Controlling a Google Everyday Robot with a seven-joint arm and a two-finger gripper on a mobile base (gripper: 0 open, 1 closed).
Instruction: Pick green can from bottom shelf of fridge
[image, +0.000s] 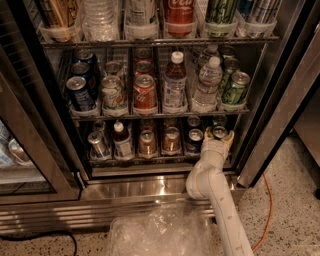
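Observation:
The fridge (140, 190) stands open, with its steel sill at the bottom. My gripper (218, 135) is inside the right end of the bottom shelf (150, 159), on a pale arm rising from the floor. The silver top of a can (219, 131) shows right at the gripper. This is the green can, though its body is hidden behind the wrist. Another can top (218, 120) sits just behind it.
The bottom shelf also holds a blue can (195, 140), brown cans (171, 140), a bottle (122, 141) and a silver can (97, 144). The rack above holds green cans (235, 89), water bottles, a red can (145, 91) and dark blue cans (80, 92). Crumpled plastic (160, 232) and an orange cable (267, 210) lie on the floor.

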